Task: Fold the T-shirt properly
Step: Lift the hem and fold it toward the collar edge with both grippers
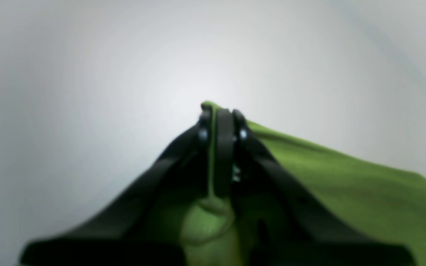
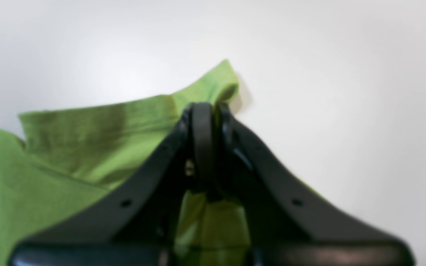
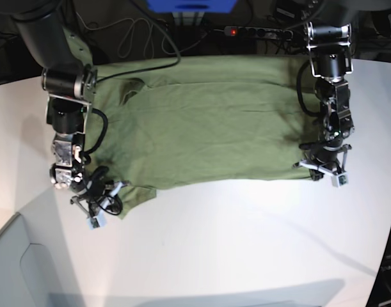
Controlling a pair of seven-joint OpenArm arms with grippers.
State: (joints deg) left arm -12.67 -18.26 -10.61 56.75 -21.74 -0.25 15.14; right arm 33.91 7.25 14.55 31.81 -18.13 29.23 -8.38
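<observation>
The olive-green T-shirt (image 3: pixel 201 128) lies spread flat across the far half of the white table (image 3: pixel 246 243), lightly wrinkled. At the shirt's near corner on the right of the base view, my left gripper (image 3: pixel 318 169) is shut on the fabric. The left wrist view shows the black fingers (image 1: pixel 218 114) pinching a thin edge of green cloth (image 1: pixel 346 177). My right gripper (image 3: pixel 109 198) sits at the near sleeve on the left of the base view. Its jaws (image 2: pixel 205 109) are shut, with the sleeve fabric (image 2: pixel 87 140) bunched under and around the tips.
A power strip with a red light (image 3: pixel 253 30), loose cables (image 3: pixel 137 32) and a blue box (image 3: pixel 192 5) lie behind the table's far edge. A table seam runs across the near left corner (image 3: pixel 16 224).
</observation>
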